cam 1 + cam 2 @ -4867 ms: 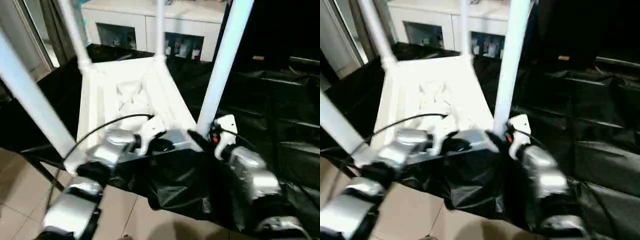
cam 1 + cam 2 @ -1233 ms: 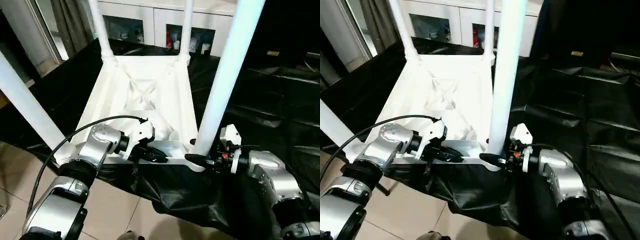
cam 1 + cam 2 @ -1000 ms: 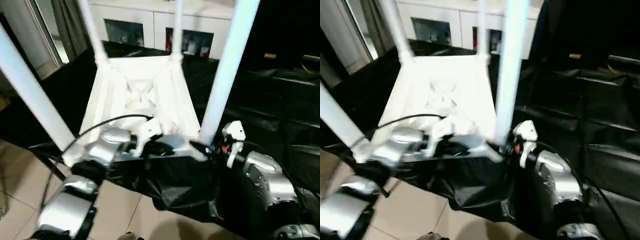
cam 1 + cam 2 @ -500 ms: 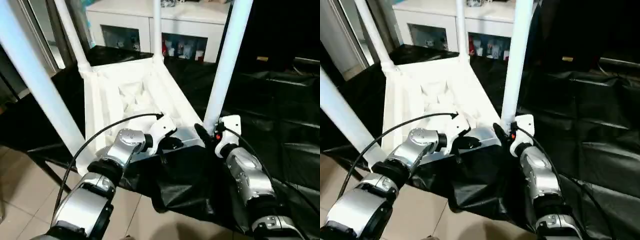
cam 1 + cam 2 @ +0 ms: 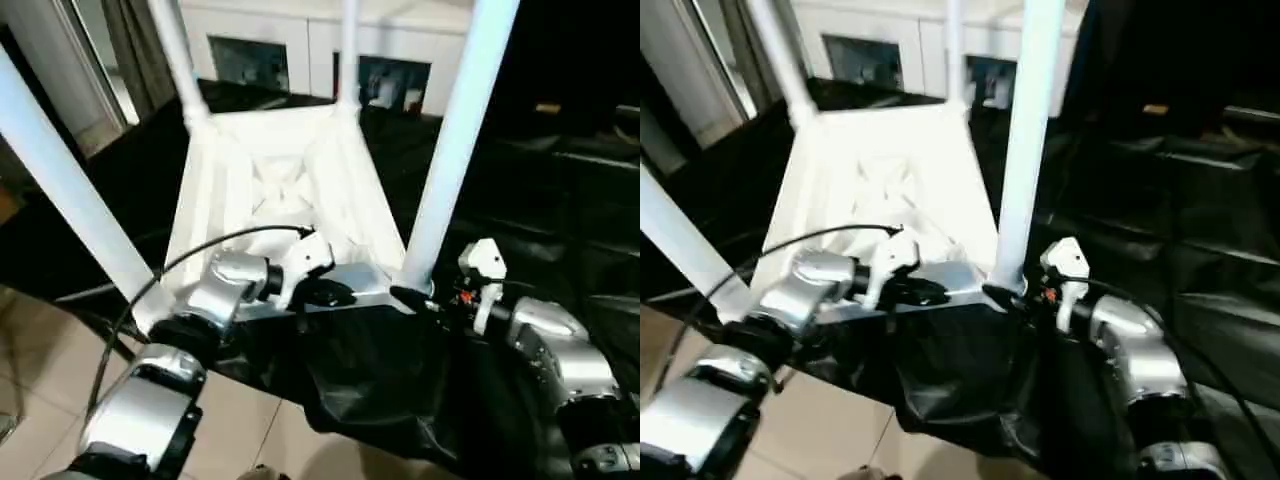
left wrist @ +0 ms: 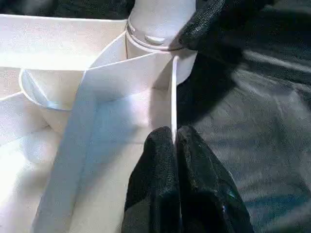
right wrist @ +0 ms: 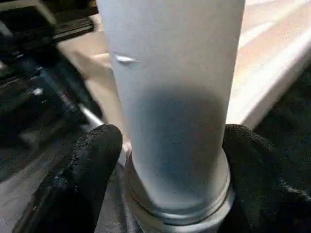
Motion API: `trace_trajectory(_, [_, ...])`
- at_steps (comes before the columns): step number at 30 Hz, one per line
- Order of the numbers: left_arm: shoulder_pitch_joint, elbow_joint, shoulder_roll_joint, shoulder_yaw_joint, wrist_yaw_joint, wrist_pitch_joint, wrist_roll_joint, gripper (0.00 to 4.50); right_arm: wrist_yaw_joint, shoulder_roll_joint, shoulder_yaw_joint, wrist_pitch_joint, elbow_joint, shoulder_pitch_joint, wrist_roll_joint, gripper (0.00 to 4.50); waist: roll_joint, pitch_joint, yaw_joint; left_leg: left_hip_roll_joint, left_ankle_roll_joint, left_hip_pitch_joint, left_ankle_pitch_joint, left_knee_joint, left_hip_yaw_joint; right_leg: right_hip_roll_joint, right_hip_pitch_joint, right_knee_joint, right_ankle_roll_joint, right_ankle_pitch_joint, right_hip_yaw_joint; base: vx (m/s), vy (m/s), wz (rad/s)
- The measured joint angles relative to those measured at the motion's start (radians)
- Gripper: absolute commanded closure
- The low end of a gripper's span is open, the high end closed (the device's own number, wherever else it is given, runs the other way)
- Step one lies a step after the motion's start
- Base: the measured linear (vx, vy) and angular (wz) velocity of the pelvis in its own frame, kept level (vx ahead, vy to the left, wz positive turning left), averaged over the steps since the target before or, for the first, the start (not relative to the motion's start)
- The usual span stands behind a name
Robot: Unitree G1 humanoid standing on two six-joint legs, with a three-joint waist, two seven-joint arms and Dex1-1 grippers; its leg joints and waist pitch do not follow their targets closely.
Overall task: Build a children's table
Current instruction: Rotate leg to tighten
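The children's table (image 5: 290, 170) lies upside down on black sheeting, its four white legs pointing up. My left gripper (image 5: 335, 295) is shut on the thin near rim (image 6: 172, 97) of the top, the fingertips (image 6: 163, 141) pinching it from both sides. My right gripper (image 5: 412, 298) sits at the base of the near right leg (image 5: 450, 150). In the right wrist view its two black fingers (image 7: 92, 160) stand open on either side of that leg (image 7: 170, 73), just above the collar. The other legs rise at the near left (image 5: 70, 190) and at the back.
Black sheeting (image 5: 560, 200) covers the work surface and hangs over its near edge. A white cabinet with glass doors (image 5: 300, 50) stands behind. Tiled floor (image 5: 40, 400) lies below at the near left. A black cable (image 5: 200, 250) arcs over my left forearm.
The whole picture has swung as the camera moved. My left gripper keeps its pinch on the rim and my right gripper stays at the base of the near right leg.
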Motion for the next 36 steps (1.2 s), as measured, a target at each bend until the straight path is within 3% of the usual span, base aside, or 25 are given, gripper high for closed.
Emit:
trace_trajectory(4, [0.007,-0.023,0.027,-0.005,-0.054,-0.001,-0.007,4.50,0.071,-0.022,0.023,0.002,-0.001,-0.007,0.015,1.05,0.000,0.000,-0.001,0.001,0.003,-0.012,-0.002,0.009,0.000,-0.001,-0.010,0.005,0.000,0.000,0.000,0.000,0.000,0.00])
trace_trajectory(7, [0.016,-0.030,0.046,-0.005,-0.091,-0.001,-0.019,4.50,0.105,-0.022,0.026,0.017,-0.001,-0.007,0.029,1.15,0.000,0.000,-0.001,0.001,0.002,-0.012,-0.001,0.011,0.000,-0.001,-0.010,0.006,0.000,0.000,0.001,0.000,0.000,0.00])
trace_trajectory(14, [0.032,-0.049,0.051,-0.006,-0.113,0.000,-0.021,4.50,0.125,-0.020,0.029,0.027,0.003,-0.007,0.038,1.84,-0.001,0.001,-0.002,0.001,0.001,-0.010,-0.001,0.013,0.000,-0.001,-0.009,0.010,0.000,0.000,0.002,0.000,0.000,0.00])
trace_trajectory(23, [0.033,-0.047,0.044,-0.008,-0.088,-0.001,-0.017,4.50,0.094,-0.007,0.031,0.045,-0.036,0.019,0.038,1.98,-0.002,0.001,0.004,0.001,0.001,-0.010,-0.001,0.013,0.000,-0.001,-0.009,0.010,0.000,0.000,0.002,0.000,0.000,0.00])
trace_trajectory(26, [0.033,-0.035,0.034,-0.006,-0.043,-0.001,-0.012,4.50,0.029,0.020,0.014,0.041,-0.038,0.035,0.034,1.99,-0.003,0.001,0.005,0.001,-0.003,-0.006,-0.001,0.013,0.000,-0.001,-0.006,0.012,-0.001,0.001,0.002,0.000,0.000,0.00])
trace_trajectory(29, [0.019,-0.001,0.000,0.006,0.064,0.004,0.006,4.50,-0.156,0.096,-0.025,0.019,-0.017,0.038,0.005,1.99,-0.006,0.002,-0.005,0.001,-0.010,0.004,0.000,0.011,0.000,-0.001,0.002,0.011,-0.001,0.002,0.003,0.000,0.000,0.00])
trace_trajectory(33, [-0.004,0.046,-0.064,0.012,0.212,0.030,0.029,4.50,-0.421,0.193,-0.071,0.024,0.031,-0.001,-0.028,1.99,-0.006,0.003,-0.028,0.000,-0.011,0.019,0.000,-0.002,-0.001,-0.001,0.016,-0.009,0.004,-0.001,0.000,0.000,0.000,0.00])
trace_trajectory(36, [-0.008,0.058,-0.087,0.014,0.278,0.043,0.037,4.50,-0.537,0.233,-0.081,0.025,0.060,-0.023,-0.040,1.99,-0.004,0.003,-0.034,-0.001,-0.011,0.027,0.000,-0.008,-0.001,-0.001,0.024,-0.022,0.004,-0.001,-0.002,0.000,0.000,0.00])
